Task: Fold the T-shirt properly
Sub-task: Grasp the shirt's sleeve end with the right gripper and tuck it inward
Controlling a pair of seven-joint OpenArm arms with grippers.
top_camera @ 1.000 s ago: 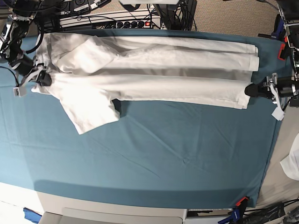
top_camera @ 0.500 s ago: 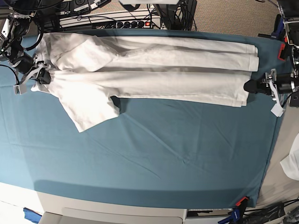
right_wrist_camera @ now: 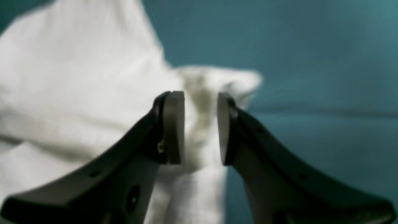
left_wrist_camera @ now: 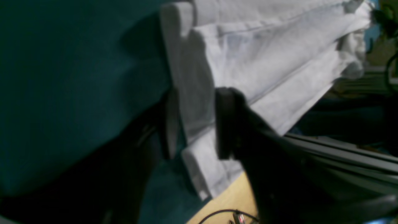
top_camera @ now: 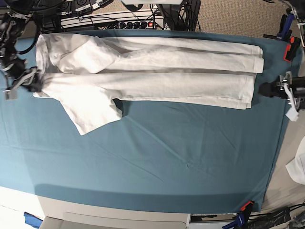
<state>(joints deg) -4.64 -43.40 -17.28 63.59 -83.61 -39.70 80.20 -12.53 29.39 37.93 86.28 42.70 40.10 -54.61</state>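
Presently T-shirt (top_camera: 143,76) lies folded lengthwise along far edge of teal cloth (top_camera: 167,157), one sleeve splayed toward near side. Left gripper (top_camera: 261,89) just off hem end, jaws apart, gripping nothing. Right gripper (top_camera: 34,82) at collar end, jaws parted, fabric loose between them.

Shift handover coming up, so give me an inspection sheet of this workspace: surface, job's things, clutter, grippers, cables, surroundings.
Surface: teal cloth covers the table, lightly creased.
Job's things: T-shirt lies along the far side, folded lengthwise into a long strip, one sleeve sticking out toward the near side.
Clutter: small white cloth scrap beyond the table edge.
Grippers: left gripper open, just off the shirt's hem end; right gripper open at the collar end, shirt fabric between its pads but not pinched.
Cables: dark cables and a power strip behind the table.
Surroundings: clamps at the cloth's edges.
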